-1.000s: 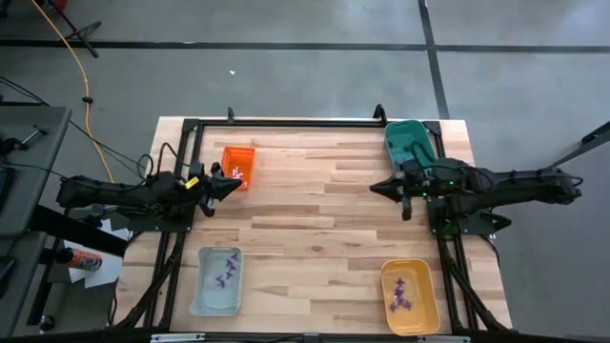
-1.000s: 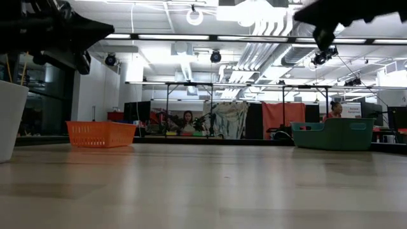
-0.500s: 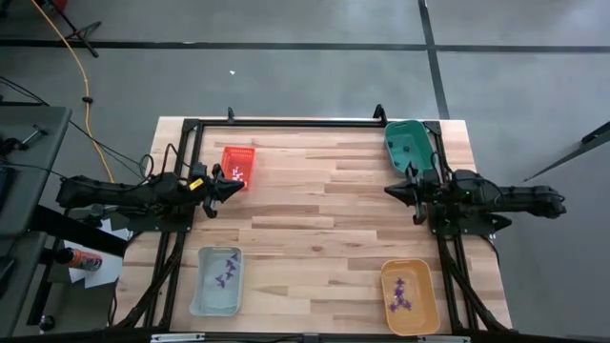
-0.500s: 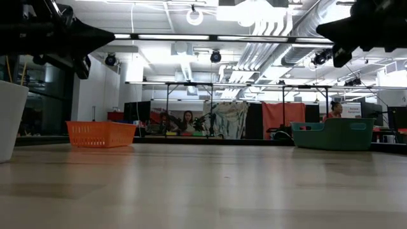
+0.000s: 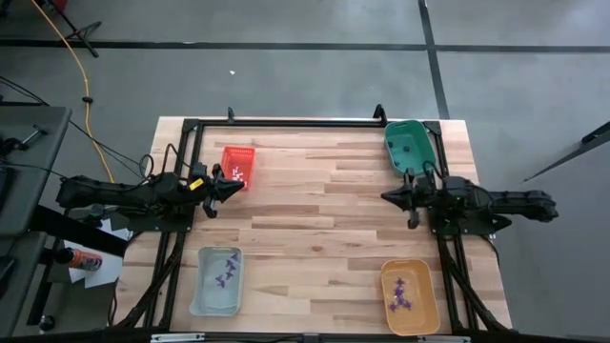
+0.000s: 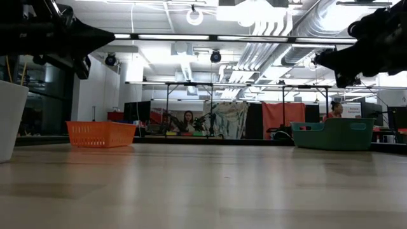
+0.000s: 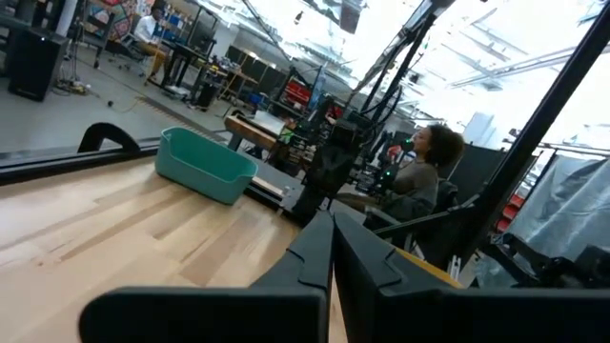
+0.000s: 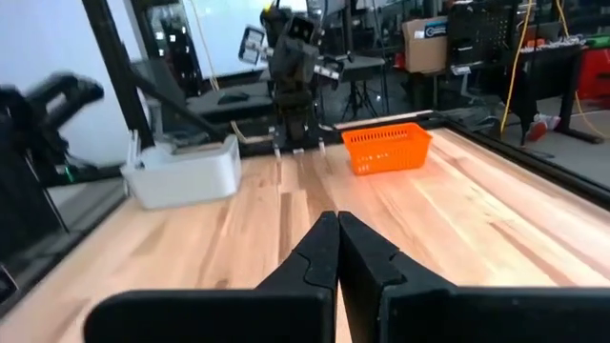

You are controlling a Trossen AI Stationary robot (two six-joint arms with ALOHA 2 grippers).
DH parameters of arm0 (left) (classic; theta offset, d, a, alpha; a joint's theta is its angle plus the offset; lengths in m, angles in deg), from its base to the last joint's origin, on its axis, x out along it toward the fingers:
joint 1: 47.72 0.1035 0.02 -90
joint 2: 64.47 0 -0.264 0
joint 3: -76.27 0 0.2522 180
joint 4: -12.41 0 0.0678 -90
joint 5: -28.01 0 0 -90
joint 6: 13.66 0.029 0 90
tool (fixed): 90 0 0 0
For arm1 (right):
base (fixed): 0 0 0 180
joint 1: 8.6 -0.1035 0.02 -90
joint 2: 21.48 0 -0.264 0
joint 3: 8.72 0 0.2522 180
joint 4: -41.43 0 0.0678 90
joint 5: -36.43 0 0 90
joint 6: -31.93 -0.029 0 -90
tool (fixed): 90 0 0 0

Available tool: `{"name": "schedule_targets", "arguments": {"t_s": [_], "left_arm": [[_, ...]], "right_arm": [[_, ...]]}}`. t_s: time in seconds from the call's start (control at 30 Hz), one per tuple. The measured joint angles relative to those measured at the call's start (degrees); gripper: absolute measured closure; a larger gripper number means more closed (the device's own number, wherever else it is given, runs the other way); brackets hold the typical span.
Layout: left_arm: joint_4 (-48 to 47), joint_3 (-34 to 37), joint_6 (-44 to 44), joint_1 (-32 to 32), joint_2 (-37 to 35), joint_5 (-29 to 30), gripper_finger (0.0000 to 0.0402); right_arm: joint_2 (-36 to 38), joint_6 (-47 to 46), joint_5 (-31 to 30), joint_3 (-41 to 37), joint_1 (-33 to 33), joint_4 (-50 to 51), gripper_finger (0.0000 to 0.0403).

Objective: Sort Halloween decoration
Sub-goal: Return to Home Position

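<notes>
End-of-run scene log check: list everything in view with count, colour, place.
table: 1, light wood, under everything
basket: 1, red-orange mesh, far left, whitish specks inside
green tray: 1, far right corner
pale blue tray: 1, near left
orange tray: 1, near right
purple pieces: several in the pale blue tray, several more in the orange tray
people: at least two, in the room beyond the table
left end effector: 1, dark, shut, beside the basket
right end effector: 1, dark, shut, just nearer than the green tray
</notes>
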Motion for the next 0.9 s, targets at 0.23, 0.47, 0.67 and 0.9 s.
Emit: {"name": "schedule_targets", "arguments": {"t_s": [0.23, 0.47, 0.67, 0.9], "left_arm": [[-0.20, -0.02, 0.02, 0.00, 0.00, -0.01, 0.0401], [-0.17, -0.02, 0.02, 0.00, 0.00, -0.01, 0.0401], [-0.28, -0.02, 0.01, 0.00, -0.54, 0.00, 0.0401], [-6.04, -0.07, 0.02, 0.02, -11.80, 0.12, 0.0401]], "right_arm": [[-1.60, 0.81, 0.25, 0.00, 0.05, 0.09, 0.0403], [-1.63, 0.44, 0.40, 0.00, 0.05, 0.11, 0.0403], [2.00, 0.49, 0.42, 0.00, -0.44, -0.95, 0.0403], [1.71, 0.49, 0.40, -0.04, -0.52, -1.63, 0.0403]]}}
